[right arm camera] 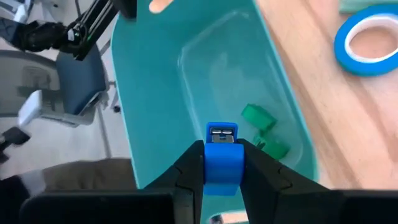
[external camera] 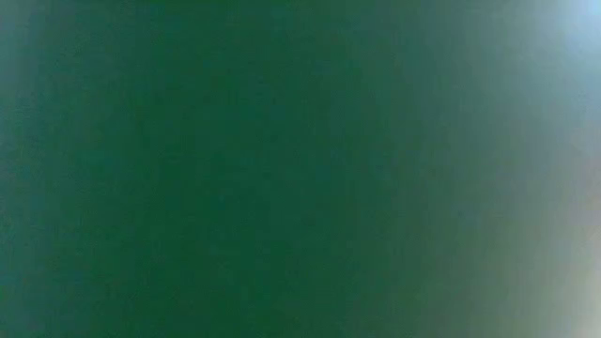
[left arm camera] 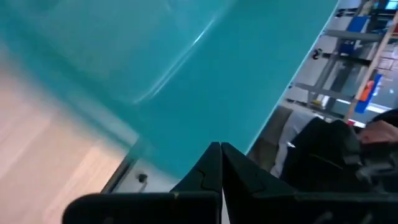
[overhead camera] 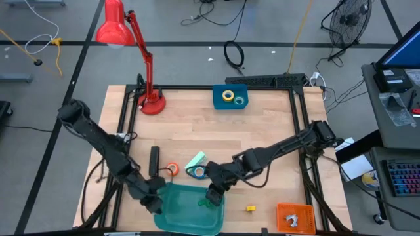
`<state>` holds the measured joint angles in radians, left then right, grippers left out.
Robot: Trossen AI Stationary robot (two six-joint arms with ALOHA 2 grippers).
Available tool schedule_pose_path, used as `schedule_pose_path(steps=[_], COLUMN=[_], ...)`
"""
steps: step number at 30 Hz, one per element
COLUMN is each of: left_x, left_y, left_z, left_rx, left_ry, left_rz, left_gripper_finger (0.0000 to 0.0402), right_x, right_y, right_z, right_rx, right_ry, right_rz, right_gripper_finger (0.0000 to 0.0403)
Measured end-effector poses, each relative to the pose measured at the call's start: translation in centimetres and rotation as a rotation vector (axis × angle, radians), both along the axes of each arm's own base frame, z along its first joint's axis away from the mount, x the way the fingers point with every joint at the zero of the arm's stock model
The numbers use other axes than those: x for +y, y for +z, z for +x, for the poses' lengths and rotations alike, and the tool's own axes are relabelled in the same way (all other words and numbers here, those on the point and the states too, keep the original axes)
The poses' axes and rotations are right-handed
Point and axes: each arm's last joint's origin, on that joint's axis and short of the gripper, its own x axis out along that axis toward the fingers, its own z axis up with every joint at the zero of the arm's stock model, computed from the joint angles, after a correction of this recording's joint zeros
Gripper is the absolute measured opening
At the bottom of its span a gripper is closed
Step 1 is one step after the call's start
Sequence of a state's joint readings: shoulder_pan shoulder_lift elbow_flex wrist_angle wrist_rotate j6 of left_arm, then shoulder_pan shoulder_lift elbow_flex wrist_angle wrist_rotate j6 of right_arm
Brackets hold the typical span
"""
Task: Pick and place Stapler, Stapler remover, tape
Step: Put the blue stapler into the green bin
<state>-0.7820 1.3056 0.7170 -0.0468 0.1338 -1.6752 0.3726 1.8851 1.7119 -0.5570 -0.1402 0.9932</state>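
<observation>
At the bench's near edge sits a teal bin, with small green pieces lying on its floor. The left gripper is at the bin's left rim, its fingers pressed fully together and holding nothing; its wrist view shows mostly the bin's teal wall. The right gripper hangs over the bin's right part, its fingers closed on a small blue staple remover held above the bin's inside. Near the bench's near right corner lie a tiny yellow piece and an orange tray.

Just beyond the bin's far rim, a blue tape roll lies flat on the wood, beside a mint-green block. To its left is an orange tape roll, and left of that the black stapler lies on the bench, pointing toward the far edge.

At the far edge, a blue tray carries a yellow tape roll and a green tape roll. A red desk lamp stands at the far left corner.

The low view is filled by a blurred green surface.
</observation>
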Motion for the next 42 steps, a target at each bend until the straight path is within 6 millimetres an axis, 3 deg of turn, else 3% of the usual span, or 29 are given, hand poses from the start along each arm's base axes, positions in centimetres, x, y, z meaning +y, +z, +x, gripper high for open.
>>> schedule_pose_path(steps=[9, 13, 16, 23, 30, 36, 42], left_x=[-2.5, -2.6, -2.4, -0.5, 1.6, 1.9, 1.6], left_y=[-0.3, 0.9, 2.3, 4.9, 7.1, 7.2, 7.3], left_z=[7.6, 10.8, 12.0, 11.1, 10.1, 9.8, 9.5], left_rx=[-0.096, -0.171, -0.203, -0.133, -0.161, -0.158, -0.162], left_ry=[-0.006, -0.016, -0.022, 0.006, 0.121, 0.148, 0.160], left_rz=[0.063, 0.081, 0.115, 0.239, 0.311, 0.345, 0.354], left_gripper_finger=[0.0000, 0.0000, 0.0000, 0.0000, 0.0000, 0.0000, 0.0000], right_x=[0.8, 1.0, 1.5, 2.7, 4.0, 4.6, 3.9], right_y=[0.0, 0.0, 0.0, -0.5, -3.6, -6.9, -7.3], right_z=[-0.3, -0.4, -0.6, -1.8, -0.7, 0.0, -0.4], right_rx=[-0.023, -0.031, -0.031, 0.027, 0.086, 0.183, 0.203], right_ry=[-0.006, 0.003, 0.019, 0.057, 0.106, 0.151, 0.131], right_rz=[-0.053, -0.058, -0.060, -0.117, -0.103, -0.105, -0.249], right_gripper_finger=[0.0066, 0.0066, 0.0066, 0.0066, 0.0066, 0.0066, 0.0066])
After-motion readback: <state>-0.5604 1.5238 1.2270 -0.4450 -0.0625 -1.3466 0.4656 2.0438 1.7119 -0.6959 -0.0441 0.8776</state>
